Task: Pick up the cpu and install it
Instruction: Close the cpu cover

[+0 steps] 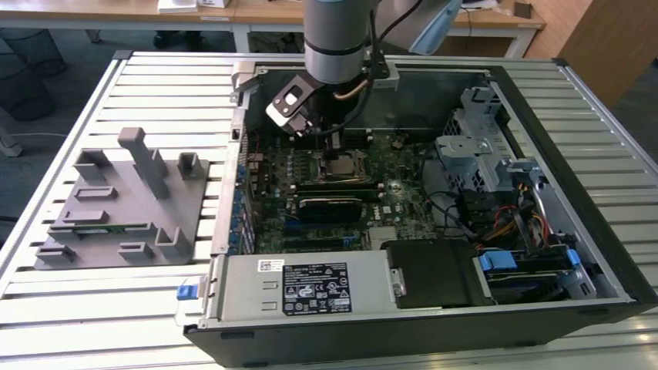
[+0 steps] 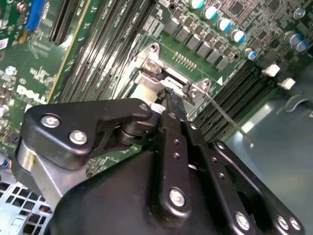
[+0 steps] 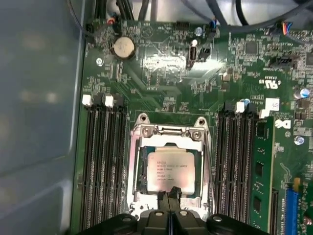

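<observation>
On my exterior feed the slatted metal table (image 1: 123, 308) carries everything. The open computer case (image 1: 411, 339) takes up most of it, and the arm (image 1: 334, 38) comes down into the case from twelve o'clock.

Taking the case as the dial in that view:
- A grey fixture tray (image 1: 123, 189) sits out at nine o'clock on the table, apart from the case. A green memory stick (image 1: 108, 227) lies in one of its holders.
- The silver power supply (image 1: 298, 287) fills the seven o'clock corner inside the case.
- A grey metal drive cage (image 1: 478, 146) stands at about two o'clock.

The green motherboard (image 3: 161, 83) covers the case floor. A black rectangular block (image 1: 331, 206) rests on it at six o'clock from where the arm reaches down.

In the first wrist view I see two banks of black memory slots (image 3: 102, 161), one on each side of the metal socket frame (image 3: 168, 129). A round coin cell (image 3: 122, 47) sits further up the board.

The cpu (image 3: 168, 169) lies flat inside the socket frame, silver top facing up, with its pale rim showing except where the fingertips cover it.

The gripper (image 3: 169, 195) is right at the edge of the cpu. Its two black fingertips are drawn together with no gap that I can see and nothing between them. I cannot tell whether the tips touch the chip. The second wrist view looks past the black linkage to the same socket corner.
</observation>
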Available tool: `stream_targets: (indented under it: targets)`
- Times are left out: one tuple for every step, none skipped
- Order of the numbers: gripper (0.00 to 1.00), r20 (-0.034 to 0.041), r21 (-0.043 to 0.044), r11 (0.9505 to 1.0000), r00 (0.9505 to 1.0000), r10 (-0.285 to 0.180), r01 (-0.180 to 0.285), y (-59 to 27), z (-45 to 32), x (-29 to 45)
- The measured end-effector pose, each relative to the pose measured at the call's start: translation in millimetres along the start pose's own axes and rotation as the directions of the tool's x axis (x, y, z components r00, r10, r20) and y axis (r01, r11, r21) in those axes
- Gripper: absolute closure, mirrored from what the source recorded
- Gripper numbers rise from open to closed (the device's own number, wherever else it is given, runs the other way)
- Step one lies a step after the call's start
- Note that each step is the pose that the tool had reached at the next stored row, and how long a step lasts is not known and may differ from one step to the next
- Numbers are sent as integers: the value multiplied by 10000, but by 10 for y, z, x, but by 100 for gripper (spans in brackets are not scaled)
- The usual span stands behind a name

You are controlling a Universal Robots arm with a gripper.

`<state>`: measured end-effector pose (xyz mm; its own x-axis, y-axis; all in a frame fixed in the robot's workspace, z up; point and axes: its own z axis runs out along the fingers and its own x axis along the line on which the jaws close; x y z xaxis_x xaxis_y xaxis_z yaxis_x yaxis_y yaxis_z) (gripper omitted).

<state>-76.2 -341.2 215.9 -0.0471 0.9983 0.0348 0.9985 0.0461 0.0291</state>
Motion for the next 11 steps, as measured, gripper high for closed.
stream_targets:
  targets:
    - [89,1,1,10000,10000,0,0,-14,12,0]
    - [89,1,0,10000,10000,0,0,-25,24,0]
    - [89,1,1,10000,10000,0,0,-35,34,0]
    - [89,1,0,10000,10000,0,0,-47,45,0]
    - [89,1,1,10000,10000,0,0,-55,56,0]
    - [89,1,0,10000,10000,0,0,-64,65,0]
    - [89,1,1,10000,10000,0,0,-73,72,0]
    - [89,1,0,10000,10000,0,0,-79,78,1]
    - [89,1,0,10000,10000,1,-1,-84,85,1]
    - [89,1,1,10000,10000,0,0,-87,93,1]
    - [89,1,1,10000,10000,-1,1,-88,101,0]
